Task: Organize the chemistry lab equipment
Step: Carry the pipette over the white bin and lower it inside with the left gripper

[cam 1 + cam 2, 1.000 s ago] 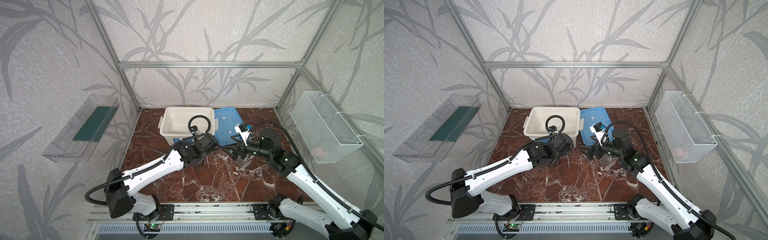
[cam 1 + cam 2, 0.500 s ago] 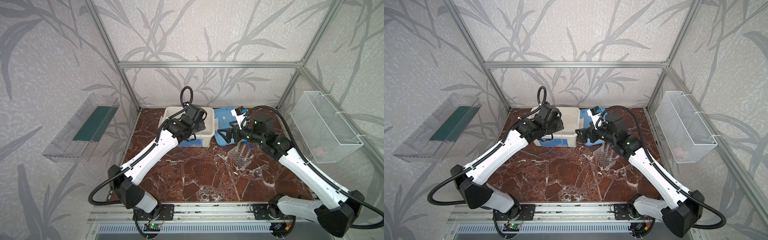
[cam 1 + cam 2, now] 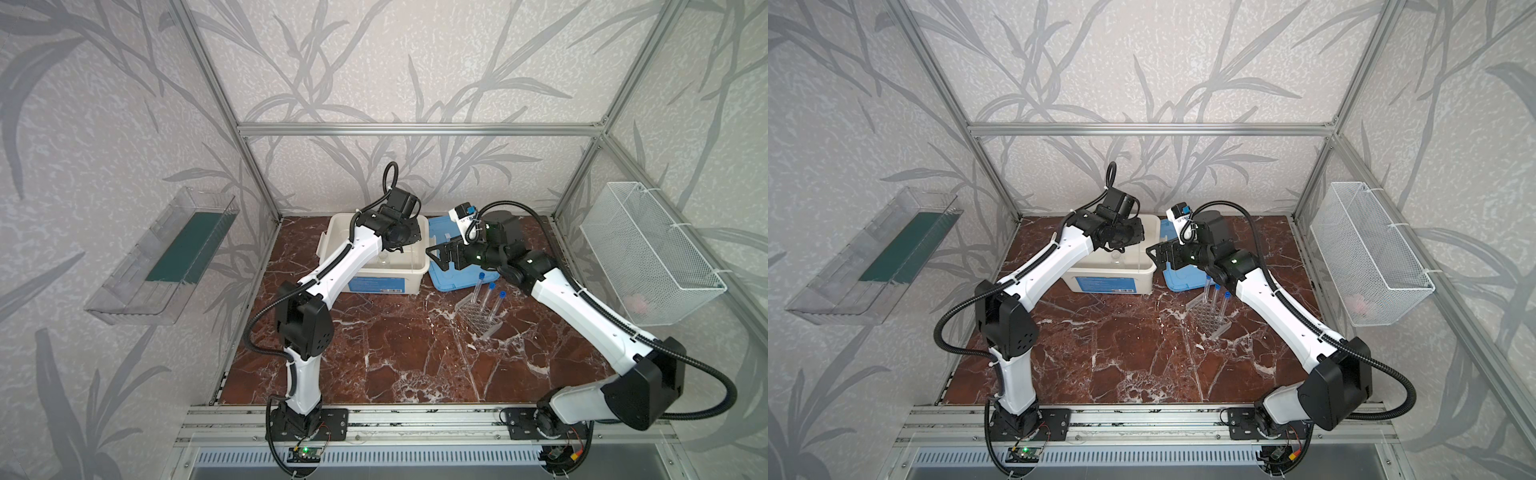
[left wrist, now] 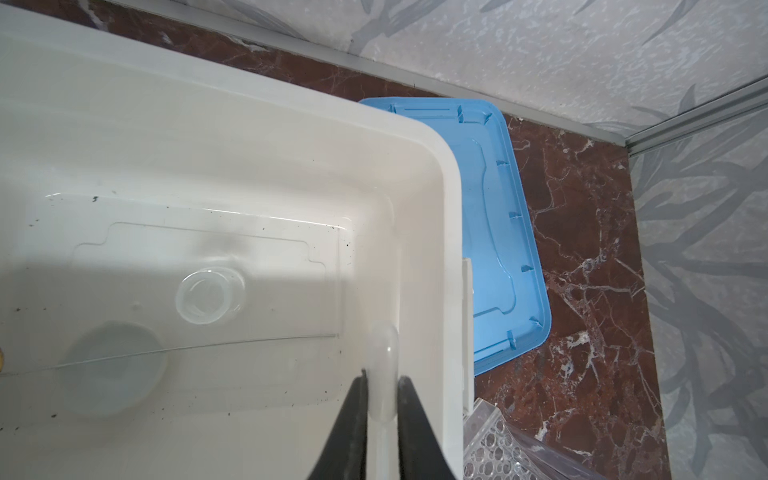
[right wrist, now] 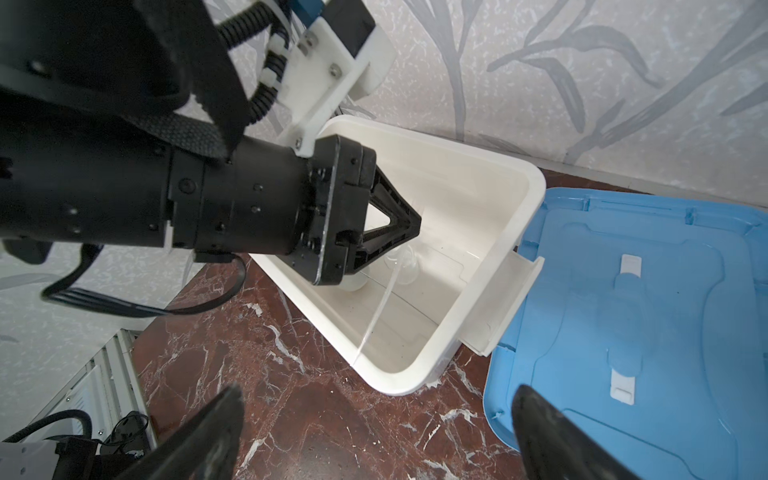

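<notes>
I have the left gripper (image 4: 383, 376) over the white tub (image 4: 449, 187), its fingers drawn almost together on the bulb of a clear pipette (image 4: 384, 345). In the right wrist view the same gripper (image 5: 405, 241) holds the pipette (image 5: 380, 307) so that its thin stem slants down above the tub (image 5: 536, 183). I cannot tell whether the tip touches the tub wall. On the tub floor I see a small clear jar (image 4: 208, 297), upright with its mouth up. Near it is a small clear round dish (image 4: 112, 370), and a thin clear rod (image 4: 208, 347) lies flat across the floor and over the dish. The right gripper (image 5: 374, 436) stands at full spread and holds nothing. In a top view it (image 3: 439, 257) hovers just beside the tub's right end, above the edge of the blue lid (image 3: 457, 279). The lid lies inner side up on the marble tabletop (image 3: 395, 357), beside the tub. The clear perforated rack (image 3: 473, 322) sits on the tabletop in front of the lid, apart from both grippers. Three clear tubes with blue caps (image 3: 485, 297) stand in the rack, caps up and leaning.
</notes>
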Controlling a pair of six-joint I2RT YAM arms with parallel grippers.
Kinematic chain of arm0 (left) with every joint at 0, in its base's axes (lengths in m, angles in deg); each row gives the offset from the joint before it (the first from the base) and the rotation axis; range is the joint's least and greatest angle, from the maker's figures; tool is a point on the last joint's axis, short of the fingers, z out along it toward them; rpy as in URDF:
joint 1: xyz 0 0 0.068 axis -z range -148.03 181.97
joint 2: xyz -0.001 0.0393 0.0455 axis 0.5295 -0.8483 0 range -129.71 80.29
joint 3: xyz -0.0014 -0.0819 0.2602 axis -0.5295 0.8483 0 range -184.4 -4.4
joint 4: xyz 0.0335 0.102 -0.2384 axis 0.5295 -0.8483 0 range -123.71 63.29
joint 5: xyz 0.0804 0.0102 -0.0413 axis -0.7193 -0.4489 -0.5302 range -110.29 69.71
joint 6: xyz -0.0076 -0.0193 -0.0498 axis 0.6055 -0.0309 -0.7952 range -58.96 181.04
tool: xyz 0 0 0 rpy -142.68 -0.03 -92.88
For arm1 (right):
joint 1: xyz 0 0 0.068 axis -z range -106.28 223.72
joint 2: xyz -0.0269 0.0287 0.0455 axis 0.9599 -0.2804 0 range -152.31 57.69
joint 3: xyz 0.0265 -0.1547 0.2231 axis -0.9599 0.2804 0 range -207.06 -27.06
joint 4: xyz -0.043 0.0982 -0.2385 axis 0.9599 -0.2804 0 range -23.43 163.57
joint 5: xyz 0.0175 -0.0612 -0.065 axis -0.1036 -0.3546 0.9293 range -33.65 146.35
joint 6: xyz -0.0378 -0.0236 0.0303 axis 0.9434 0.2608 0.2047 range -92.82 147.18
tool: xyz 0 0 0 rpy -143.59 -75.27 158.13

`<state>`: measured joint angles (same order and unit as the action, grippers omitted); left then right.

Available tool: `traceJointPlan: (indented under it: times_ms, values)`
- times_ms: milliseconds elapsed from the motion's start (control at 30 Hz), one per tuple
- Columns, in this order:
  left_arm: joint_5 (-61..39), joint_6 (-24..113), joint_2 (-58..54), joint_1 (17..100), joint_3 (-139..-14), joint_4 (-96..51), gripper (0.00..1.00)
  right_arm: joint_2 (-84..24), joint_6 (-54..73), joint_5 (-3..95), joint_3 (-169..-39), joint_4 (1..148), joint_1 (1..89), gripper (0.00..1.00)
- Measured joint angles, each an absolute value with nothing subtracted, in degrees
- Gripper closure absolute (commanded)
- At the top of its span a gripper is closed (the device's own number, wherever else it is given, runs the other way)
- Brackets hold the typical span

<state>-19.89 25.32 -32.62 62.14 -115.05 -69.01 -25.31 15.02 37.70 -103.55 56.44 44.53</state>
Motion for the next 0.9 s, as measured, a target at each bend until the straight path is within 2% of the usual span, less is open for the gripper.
traceJointPlan:
  times_ms: [333, 900]
  values:
    - [-15.5, 29.5, -42.9, 60.6, -120.7, -66.4, 0.83, -28.5, 15.8, 36.5, -104.8, 55.3, 46.7, 0.02]
    - [-13.7, 28.5, -50.4, 60.6, -123.6, -64.8, 0.80, -29.8, 19.2, 33.0, -106.2, 53.9, 47.5, 0.05]
